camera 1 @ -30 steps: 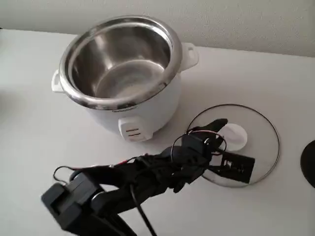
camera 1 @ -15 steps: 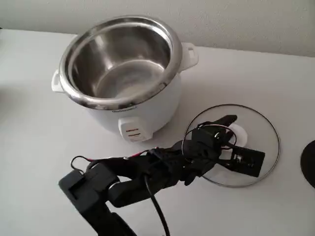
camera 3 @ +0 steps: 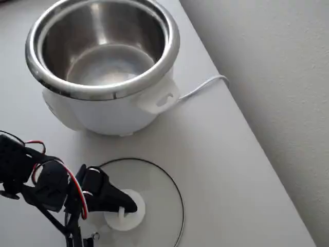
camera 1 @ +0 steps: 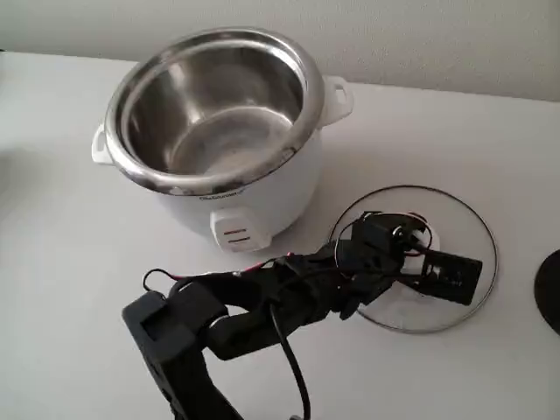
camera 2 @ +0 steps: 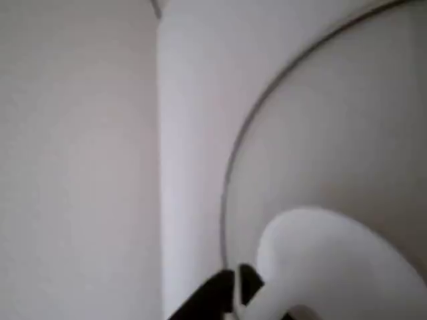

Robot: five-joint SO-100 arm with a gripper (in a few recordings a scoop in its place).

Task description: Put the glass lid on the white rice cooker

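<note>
We see one lid (camera 1: 442, 254) lying flat on the tabletop (camera 1: 79, 236), lower right of centre in the overhead view, just right of and below the cooker (camera 1: 219, 131). The gripper (camera 1: 411, 241) sits right over the lid's middle, at the white knob (camera 3: 126, 213). In the fixed view, a dark finger (camera 3: 110, 198) reaches onto the knob from the left, and the knob lies at the bottom of the frame, under the cooker. In the wrist view, the knob (camera 2: 333, 267) fills the lower right corner, with a dark fingertip (camera 2: 223, 290) touching its left edge. We cannot tell whether the fingers are closed on the knob or merely set beside it, since the second one is hidden.

The lid is a round clear disc with a thin dark-looking rim (camera 2: 247, 127); the pale tabletop shows through the glass.

There is one cooker, squat and white, in the upper left of the fixed view, open at the top, with a shiny steel pot (camera 3: 103, 46) inside, a side handle (camera 1: 337, 96) at either side and a switch panel (camera 1: 236, 232) at its front. A white cord (camera 3: 203, 87) runs from it toward the wall in the fixed view. The lid and the cooker lie near one another but do not touch.
</note>
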